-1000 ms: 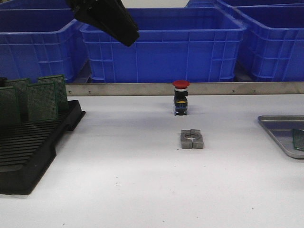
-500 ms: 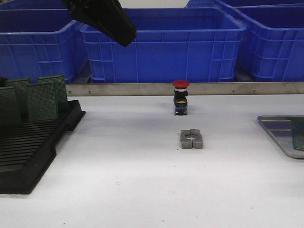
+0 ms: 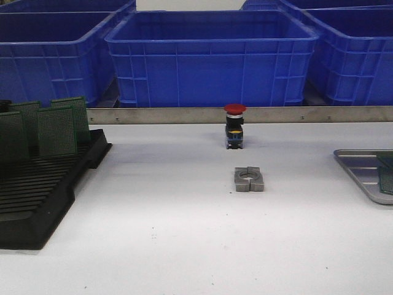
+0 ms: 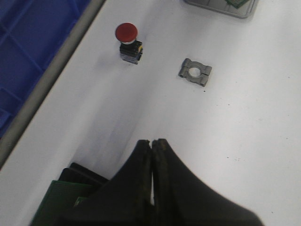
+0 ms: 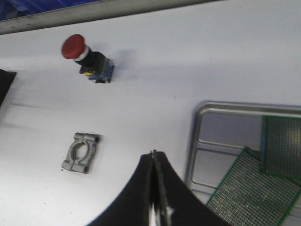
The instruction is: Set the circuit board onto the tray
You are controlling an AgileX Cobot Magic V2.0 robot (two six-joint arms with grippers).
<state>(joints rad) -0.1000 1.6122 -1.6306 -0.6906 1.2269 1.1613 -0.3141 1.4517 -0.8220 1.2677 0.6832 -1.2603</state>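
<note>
The silver tray (image 3: 364, 165) lies at the table's right edge. Two green circuit boards, one (image 5: 282, 145) and another (image 5: 247, 194), lie in the tray (image 5: 203, 141), overlapping. One board (image 3: 387, 174) shows at the front view's right edge. More circuit boards (image 3: 55, 131) stand upright in the black slotted rack (image 3: 37, 190) on the left. My left gripper (image 4: 151, 141) hangs shut and empty above the rack's end (image 4: 82, 172). My right gripper (image 5: 154, 153) is shut and empty, above the table just beside the tray's rim. Neither gripper shows in the front view.
A red-capped push button (image 3: 234, 126) stands mid-table near the metal rail (image 3: 245, 115). A grey split clamp (image 3: 249, 179) lies in front of it. Blue crates (image 3: 212, 55) line the back behind the rail.
The left arm, seen at the top left of the front view earlier, has moved out of that view. The objects on the table stay where they were.
</note>
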